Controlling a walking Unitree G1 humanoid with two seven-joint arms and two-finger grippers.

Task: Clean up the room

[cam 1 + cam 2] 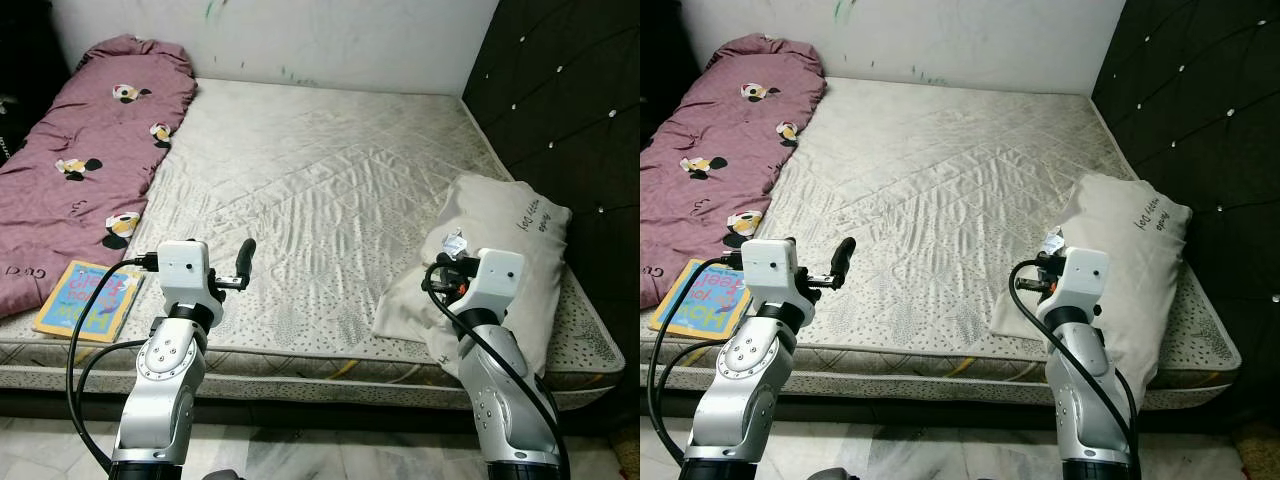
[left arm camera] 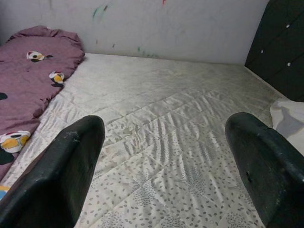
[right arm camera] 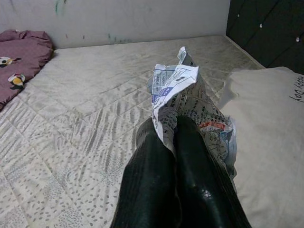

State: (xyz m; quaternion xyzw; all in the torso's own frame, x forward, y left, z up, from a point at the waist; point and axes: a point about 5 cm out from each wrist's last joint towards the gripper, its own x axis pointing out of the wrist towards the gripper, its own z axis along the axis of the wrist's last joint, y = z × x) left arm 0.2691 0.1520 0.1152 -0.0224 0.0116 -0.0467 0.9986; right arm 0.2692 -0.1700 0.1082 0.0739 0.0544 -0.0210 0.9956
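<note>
My right gripper [image 3: 167, 130] is shut on a crumpled printed paper [image 3: 183, 97], held just above the near edge of the cream pillow [image 1: 510, 250] at the bed's right side. The paper [image 1: 455, 243] pokes up beside the right wrist block. My left gripper [image 2: 166, 142] stands open over the front left part of the bare quilted mattress [image 1: 320, 190], with nothing between its fingers [image 1: 245, 258]. A colourful children's book [image 1: 90, 298] lies on the mattress's front left corner, just left of the left arm.
A maroon blanket [image 1: 85, 140] with cartoon prints runs along the bed's left side. A dark tufted headboard [image 1: 570, 110] stands on the right and a white wall behind. Pale floor tiles [image 1: 330, 455] lie below the mattress's front edge.
</note>
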